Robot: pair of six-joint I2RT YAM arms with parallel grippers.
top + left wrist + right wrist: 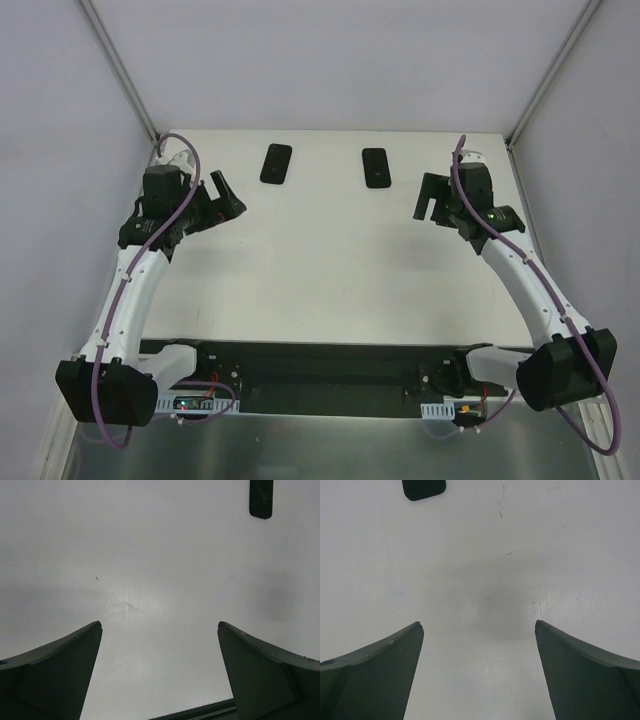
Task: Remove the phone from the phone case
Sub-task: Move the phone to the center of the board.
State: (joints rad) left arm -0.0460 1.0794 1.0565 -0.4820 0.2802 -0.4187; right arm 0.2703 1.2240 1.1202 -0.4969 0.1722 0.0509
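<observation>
Two flat black phone-shaped slabs lie at the back of the white table, a left one (276, 164) and a right one (375, 167). I cannot tell which is the phone and which is the case. My left gripper (228, 203) is open and empty, a little left of and nearer than the left slab. My right gripper (428, 205) is open and empty, right of and nearer than the right slab. The left wrist view shows its open gripper (160, 625) over bare table, with one slab (261, 498) at the top right. The right wrist view shows its open gripper (477, 623) and a slab's corner (423, 488) at the top left.
White walls with metal frame posts (120, 70) close in the table at the back and both sides. The arm bases and a black rail (320, 365) sit along the near edge.
</observation>
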